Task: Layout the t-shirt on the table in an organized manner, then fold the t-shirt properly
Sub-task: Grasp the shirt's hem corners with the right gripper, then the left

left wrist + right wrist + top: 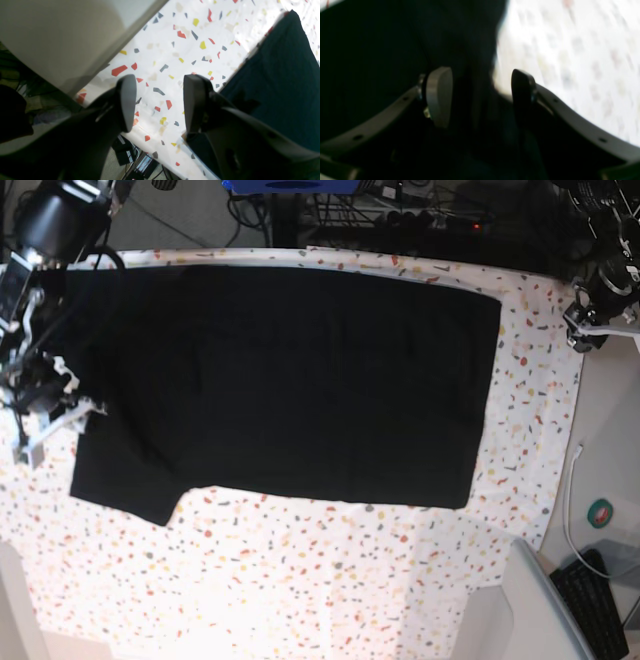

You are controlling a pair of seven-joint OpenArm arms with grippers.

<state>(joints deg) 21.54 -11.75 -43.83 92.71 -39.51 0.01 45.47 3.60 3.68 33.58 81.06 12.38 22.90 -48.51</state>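
The t-shirt [290, 380] lay spread flat on the table [350, 580], ready for folding. The right gripper [480, 97] stood open over its edge, holding nothing; the left gripper [160, 102] hung open beside the shirt, probably waiting.

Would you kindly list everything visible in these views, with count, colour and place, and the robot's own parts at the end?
t-shirt: one, black, spread flat across the table, plain side up.
table: one, white cloth with red, orange, yellow and grey flecks, under the t-shirt.
keyboard: one, black, lower right corner of the base view, off the table.
cable: one, white, on the grey surface by the table's right edge.
left gripper: one, black, open over bare table beside the t-shirt's edge, holding nothing.
right gripper: one, open at the t-shirt's edge, view blurred; nothing visibly gripped.
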